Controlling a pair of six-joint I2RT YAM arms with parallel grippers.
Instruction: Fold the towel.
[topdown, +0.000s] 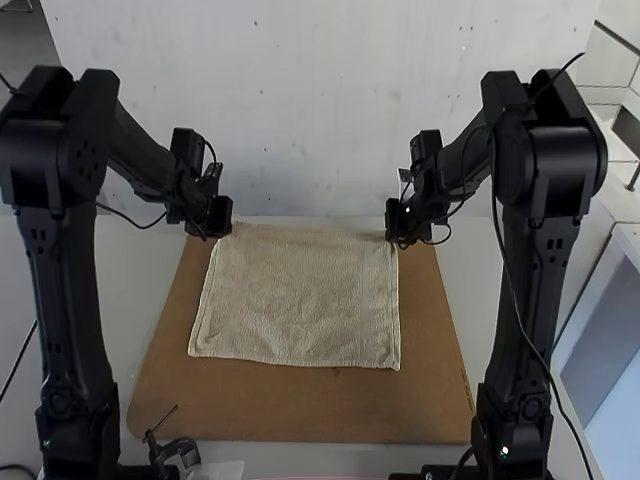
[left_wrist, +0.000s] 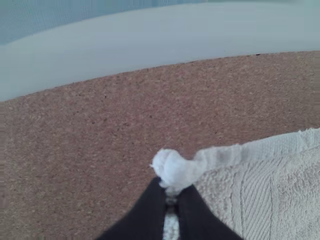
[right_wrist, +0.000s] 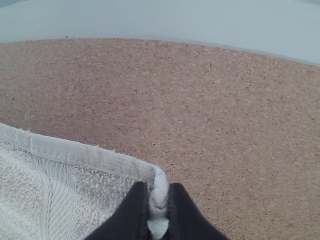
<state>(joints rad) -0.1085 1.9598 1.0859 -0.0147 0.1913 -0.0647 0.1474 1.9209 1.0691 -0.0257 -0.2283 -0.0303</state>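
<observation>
Left gripper (left_wrist: 171, 199) and right gripper (right_wrist: 159, 197) pinch 2 towel (topdown: 300, 300) corners by the board's (topdown: 300, 405) far edge, grasp seemingly done, a nearward folding lift due.

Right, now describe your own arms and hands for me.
The left arm and right arm are black, with chunky, rounded joints and long, straight links. Thin black cables loop loosely along them. A tiny light glows low on the right arm. The left hand and right hand each have two black, tapered fingers.
</observation>
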